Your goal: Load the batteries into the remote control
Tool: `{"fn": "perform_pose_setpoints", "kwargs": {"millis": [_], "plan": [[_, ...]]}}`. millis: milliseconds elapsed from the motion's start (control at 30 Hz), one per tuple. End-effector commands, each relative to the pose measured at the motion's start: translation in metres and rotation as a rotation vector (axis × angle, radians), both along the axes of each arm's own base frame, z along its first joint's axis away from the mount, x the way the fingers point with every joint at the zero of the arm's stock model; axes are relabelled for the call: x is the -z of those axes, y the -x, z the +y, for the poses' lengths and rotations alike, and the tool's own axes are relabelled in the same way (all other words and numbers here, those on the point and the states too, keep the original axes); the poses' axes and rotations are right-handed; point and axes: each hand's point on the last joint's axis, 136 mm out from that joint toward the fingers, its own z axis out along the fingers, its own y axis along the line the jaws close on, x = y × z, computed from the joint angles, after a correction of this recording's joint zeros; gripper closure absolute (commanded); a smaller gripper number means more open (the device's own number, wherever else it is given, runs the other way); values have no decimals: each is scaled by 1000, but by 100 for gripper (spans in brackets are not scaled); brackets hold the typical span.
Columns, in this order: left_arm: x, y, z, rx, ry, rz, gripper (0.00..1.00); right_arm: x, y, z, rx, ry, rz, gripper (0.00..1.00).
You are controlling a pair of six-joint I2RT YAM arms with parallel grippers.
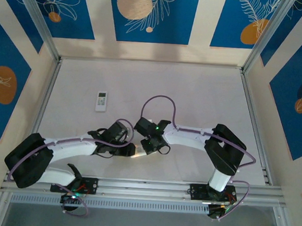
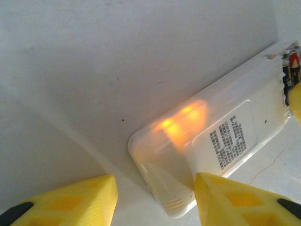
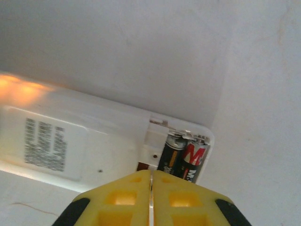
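Batteries [image 3: 193,162] sit side by side in the open compartment at one end of the remote control [image 3: 94,136]. There are two cells, one black with a gold band, the other black with red and white lettering. Their metal ends meet the contacts along one long side of the remote control.

The remote control lies face down on the white table [image 1: 194,95]. A printed label [image 2: 228,143] sits around the middle of its back. An orange glow [image 2: 186,120] shows on the plastic just past that label, on the side away from the compartment.

The right gripper [image 3: 150,188] hovers over the compartment end of the remote control. Its yellow fingers [image 3: 122,197] are pressed together with a hairline seam between them and nothing seen in their hold. Whether their tips touch the remote control or the cells I cannot tell.

The left gripper [image 2: 156,193] is at the opposite, grooved end of the remote control. Its fingers [image 2: 70,202] are spread wide, one to each side of that end. One finger overlaps the edge of the remote control, though contact cannot be told, and nothing is clamped.

A second remote [image 1: 101,100], small and white with a little screen, lies face up well apart from the remote control, beyond the left arm's wrist.
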Motion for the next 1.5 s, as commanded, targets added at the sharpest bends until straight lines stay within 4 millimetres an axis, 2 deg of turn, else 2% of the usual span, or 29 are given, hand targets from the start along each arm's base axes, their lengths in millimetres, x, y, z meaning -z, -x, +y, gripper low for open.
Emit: {"fn": "perform_pose_setpoints", "kwargs": {"millis": [0,200,300,333,367,400,433,600,700,767,867,967,1033,1400,1467], "plan": [[-10,-20,14,-41,-62,-112,48,-46,-13,7,72,-134,-81,84],[-43,-32,22,-29,-70,-237,32,-63,-46,-25,249,-230,-141,73],[-64,-37,28,-6,-67,-339,24,-78,-69,-24,216,-293,-203,60],[-71,-38,29,7,-63,-377,22,-84,-75,-18,186,-332,-207,49],[-80,-38,30,20,-54,-418,20,-88,-81,-14,171,-354,-209,26],[-86,-39,31,28,-47,-447,18,-90,-86,-12,160,-359,-207,13],[-93,-39,33,37,-43,-483,16,-90,-93,-10,132,-358,-199,12],[-115,-38,43,36,-32,-583,11,-74,-116,-6,78,-277,-81,21],[-119,-38,53,-3,-49,-600,10,-58,-130,-10,228,-140,-39,30],[-119,-40,61,-48,-68,-598,10,-43,-133,-13,347,-33,17,31],[-117,-39,60,-47,-63,-592,8,-22,-134,3,349,40,57,34],[-118,-36,54,-16,-37,-589,6,-6,-132,20,340,15,93,36],[-118,-34,53,-6,-29,-590,5,1,-130,23,358,8,119,40],[-116,-35,51,-9,-8,-601,4,24,-116,25,339,25,166,77],[-117,-35,49,-4,2,-606,4,24,-116,27,332,9,173,88]]}}
